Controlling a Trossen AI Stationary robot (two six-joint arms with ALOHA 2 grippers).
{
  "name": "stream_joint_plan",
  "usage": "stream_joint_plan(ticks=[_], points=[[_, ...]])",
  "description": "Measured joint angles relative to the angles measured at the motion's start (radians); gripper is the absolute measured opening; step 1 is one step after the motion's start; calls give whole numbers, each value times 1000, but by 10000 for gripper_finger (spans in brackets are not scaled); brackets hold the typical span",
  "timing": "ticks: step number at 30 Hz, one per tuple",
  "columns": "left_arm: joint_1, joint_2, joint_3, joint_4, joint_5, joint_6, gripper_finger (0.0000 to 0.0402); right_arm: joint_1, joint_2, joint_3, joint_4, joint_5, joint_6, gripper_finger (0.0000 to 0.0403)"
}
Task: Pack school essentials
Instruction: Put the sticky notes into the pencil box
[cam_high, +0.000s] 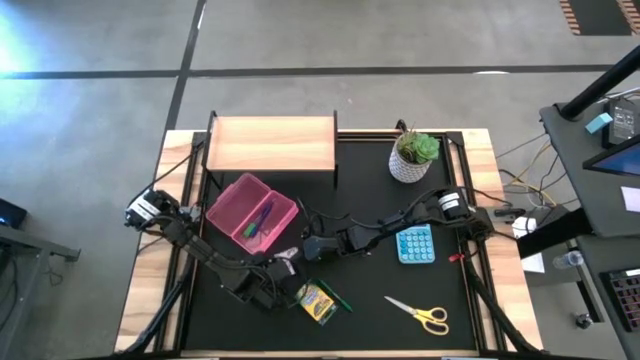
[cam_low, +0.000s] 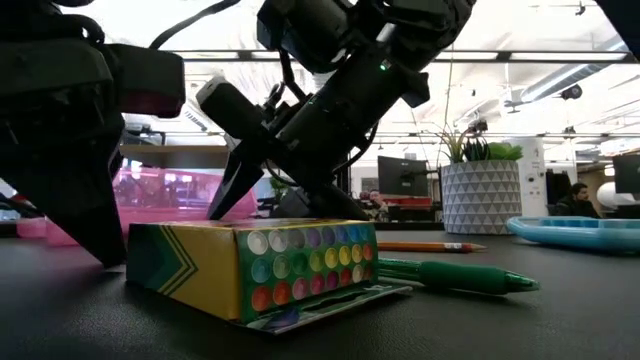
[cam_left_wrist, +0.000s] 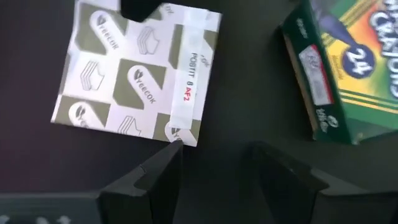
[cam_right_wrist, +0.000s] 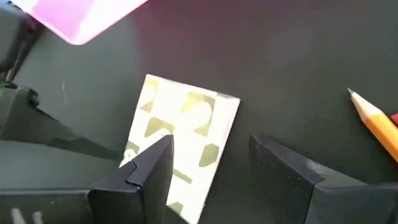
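Note:
The small white patterned square (cam_left_wrist: 137, 68) lies flat on the black table, between the pink bin (cam_high: 252, 215) and the crayon box (cam_high: 318, 300). My left gripper (cam_left_wrist: 214, 155) is open and low over the table, with one fingertip at a corner of the square. My right gripper (cam_right_wrist: 211, 155) is open too and comes from the opposite side, one finger over the square (cam_right_wrist: 186, 124). Pencils lie in the pink bin. An orange pencil (cam_low: 430, 245) and a green pen (cam_low: 450, 275) lie behind the crayon box (cam_low: 250, 265). The yellow-handled scissors (cam_high: 425, 313) lie near the front right. My left gripper has one fingertip (cam_left_wrist: 171, 149) at the square's corner (cam_left_wrist: 180, 134); whether it touches, I cannot tell. My right gripper has one finger (cam_right_wrist: 152, 165) in front of the square's edge (cam_right_wrist: 140, 134), slanting down from the table's right; whether it touches, I cannot tell.
A wooden-topped shelf (cam_high: 270, 145) stands at the far edge, and a potted plant (cam_high: 413, 155) at the far right. A blue calculator (cam_high: 415, 243) lies right of my right arm. The two grippers are close together, with the crayon box just beside them.

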Motion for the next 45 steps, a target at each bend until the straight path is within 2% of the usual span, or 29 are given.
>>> stream_joint_plan(ticks=[9, 19, 33, 37, 45], points=[[25, 0, 0, -5, -12, 3, 183, -3, 14, -2, 48, -7, -38, 203], [36, 0, 0, -7, -9, 52, 183, 2, 44, -2, 94, -69, -64, 203], [35, -2, 0, -8, -7, 50, 183, 8, 37, 24, 77, -113, -88, 201], [35, -2, 0, -8, -7, 48, 183, 8, 36, 25, 70, -116, -84, 166], [36, -2, -1, -8, -11, 47, 183, 8, 29, 25, 64, -120, -71, 50]])
